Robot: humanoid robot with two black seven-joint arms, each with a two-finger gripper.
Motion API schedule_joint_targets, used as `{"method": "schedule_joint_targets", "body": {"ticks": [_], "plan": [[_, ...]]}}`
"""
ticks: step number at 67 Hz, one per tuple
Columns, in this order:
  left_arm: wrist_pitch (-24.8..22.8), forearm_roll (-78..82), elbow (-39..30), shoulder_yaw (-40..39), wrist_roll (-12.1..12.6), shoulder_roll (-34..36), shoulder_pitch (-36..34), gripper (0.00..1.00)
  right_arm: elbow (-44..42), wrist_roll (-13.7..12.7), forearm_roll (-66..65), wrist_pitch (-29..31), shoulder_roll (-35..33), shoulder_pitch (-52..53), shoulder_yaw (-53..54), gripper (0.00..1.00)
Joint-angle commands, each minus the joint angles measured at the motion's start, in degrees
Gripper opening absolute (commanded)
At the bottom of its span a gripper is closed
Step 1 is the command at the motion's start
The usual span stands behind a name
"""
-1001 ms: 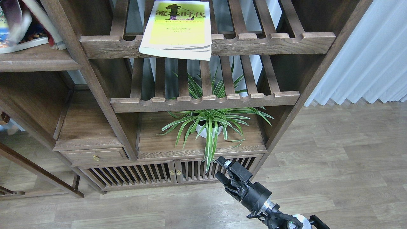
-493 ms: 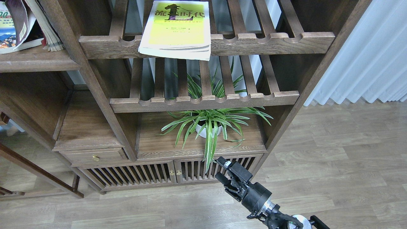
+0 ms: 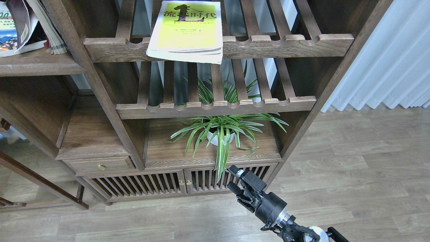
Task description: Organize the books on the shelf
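Note:
The yellow-green book (image 3: 186, 30) lies flat on the upper slatted rack, its front edge hanging over the scalloped rail. At the top left, the maroon book (image 3: 20, 18) leans over the white-green "300" book (image 3: 6, 32) on the solid shelf board (image 3: 37, 64); both are cut off by the frame edge. A fanned block of pages (image 3: 50, 37) stands next to them. My right gripper (image 3: 234, 178) is low in front of the cabinet doors, open and empty, far below all the books. My left gripper is out of view.
A potted spider plant (image 3: 220, 132) sits on the board under the lower slatted rack (image 3: 215, 107), its leaves hanging just above my right gripper. Slatted cabinet doors (image 3: 181, 183) and a small drawer (image 3: 99, 165) are below. White curtains (image 3: 386, 57) hang at the right over wood flooring.
The books at the top left were blurred and moving two seconds ago; now they rest still on the solid board. My right gripper and the yellow-green book have not moved.

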Motion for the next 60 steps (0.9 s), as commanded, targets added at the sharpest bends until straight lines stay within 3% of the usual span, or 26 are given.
{"method": "schedule_joint_targets", "body": {"ticks": [1, 19, 39, 51, 60], "plan": [[0.0, 0.2, -0.6, 2.8, 0.0, 1.6, 1.3, 0.99, -0.1, 0.0, 0.1, 0.0, 0.0, 0.0, 0.2, 1.0], [0.0, -0.3, -1.3, 7.1, 0.0, 3.7, 6.5, 0.99, -0.1, 0.0, 0.0, 0.0, 0.0, 0.3, 0.3, 1.0], [0.0, -0.7, -6.5, 7.6, 0.0, 3.1, 19.4, 0.99, 0.0, 0.0, 0.1, 0.0, 0.0, 0.9, 0.4, 1.0], [0.0, -0.9, -10.4, 7.6, -5.0, -0.6, 26.5, 0.99, 0.7, 0.0, 0.1, 0.0, 0.0, 0.9, 0.5, 0.99], [0.0, -1.1, -11.1, 7.5, -7.8, -10.7, 32.9, 0.99, 1.9, 0.0, -0.2, 0.0, 0.0, 1.0, 0.4, 0.99]]}}
